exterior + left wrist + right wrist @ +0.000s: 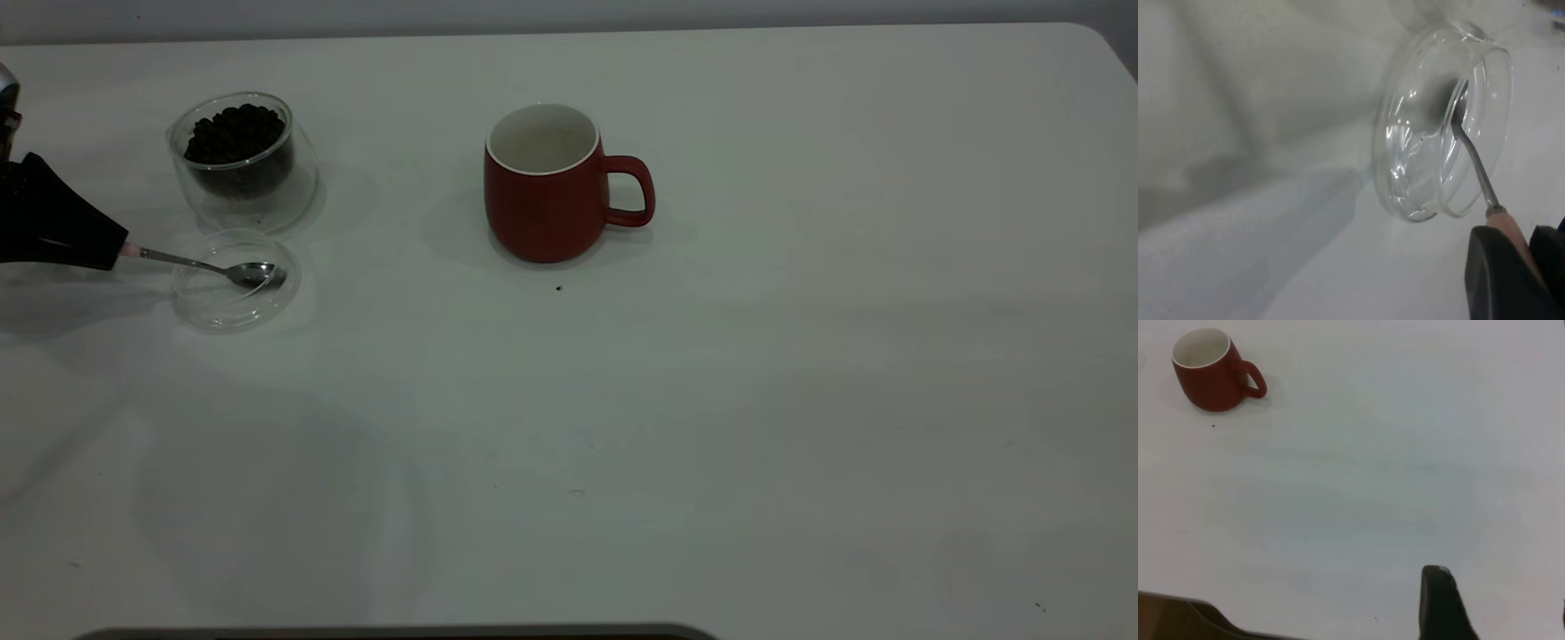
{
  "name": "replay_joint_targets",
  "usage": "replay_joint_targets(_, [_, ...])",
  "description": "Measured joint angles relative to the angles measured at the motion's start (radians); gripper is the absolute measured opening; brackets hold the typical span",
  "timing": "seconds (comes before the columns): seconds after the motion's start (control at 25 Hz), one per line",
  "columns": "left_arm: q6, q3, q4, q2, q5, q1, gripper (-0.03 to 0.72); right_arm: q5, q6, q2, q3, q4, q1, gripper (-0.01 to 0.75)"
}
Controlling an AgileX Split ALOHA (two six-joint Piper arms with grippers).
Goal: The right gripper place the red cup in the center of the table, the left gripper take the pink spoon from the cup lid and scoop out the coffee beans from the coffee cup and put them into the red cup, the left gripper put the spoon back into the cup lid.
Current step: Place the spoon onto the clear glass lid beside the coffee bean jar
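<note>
The red cup (542, 204) (1208, 383) stands upright near the middle of the table (711, 400), handle to the right, its white inside empty. At far left, the coffee cup (240, 169) holds a heap of coffee beans (236, 133). The clear cup lid (213, 307) (1405, 133) lies just in front of it. The pink spoon (196, 263) (1475, 167) rests with its metal bowl in the lid. My left gripper (116, 252) (1521, 237) is shut on the spoon's pink handle. My right gripper (1501, 600) hangs open over bare table, far from the mug, and is outside the exterior view.
A tiny dark speck (558, 287) lies just in front of the red cup. A dark edge (400, 633) runs along the table's near side. The tabletop right of the mug is plain white surface.
</note>
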Motion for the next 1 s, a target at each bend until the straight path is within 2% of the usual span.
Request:
replay_joint_targets(0.32, [0.000, 0.000, 0.000, 0.000, 0.000, 0.000, 0.131, 0.000, 0.000, 0.000, 0.000, 0.000, 0.000, 0.465])
replay_joint_targets(0.44, [0.000, 0.000, 0.003, 0.000, -0.021, 0.000, 0.198, 0.000, 0.000, 0.000, 0.000, 0.000, 0.000, 0.465])
replay_joint_targets(0.64, [-0.003, 0.000, 0.004, 0.000, -0.025, 0.000, 0.401, 0.000, 0.000, 0.000, 0.000, 0.000, 0.000, 0.465])
replay_joint_targets(0.76, [-0.003, 0.000, 0.004, 0.000, -0.025, 0.000, 0.470, 0.000, 0.000, 0.000, 0.000, 0.000, 0.000, 0.465])
replay_joint_targets(1.0, [-0.010, -0.003, 0.034, 0.000, -0.025, 0.000, 0.494, 0.000, 0.000, 0.000, 0.000, 0.000, 0.000, 0.465])
